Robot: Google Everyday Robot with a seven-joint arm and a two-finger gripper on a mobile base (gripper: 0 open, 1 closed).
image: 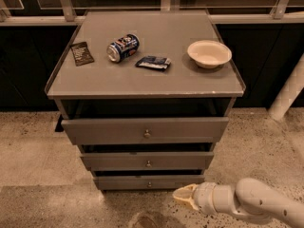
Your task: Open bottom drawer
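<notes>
Bottom drawer's [118, 182] a matt grey flat front with a shiny little metal knob [149, 184], just up-left of the smooth cream plastic-looking gripper [183, 196], low over rough speckled floor [47, 165].

Worktop [156, 82] bears a dark packet [81, 53], soda can [123, 47] on its side, blue wrapper [153, 62] and cream bowl [209, 53].

No text is legible on the can [123, 47] or the jaws near the bottom drawer [148, 182].
</notes>
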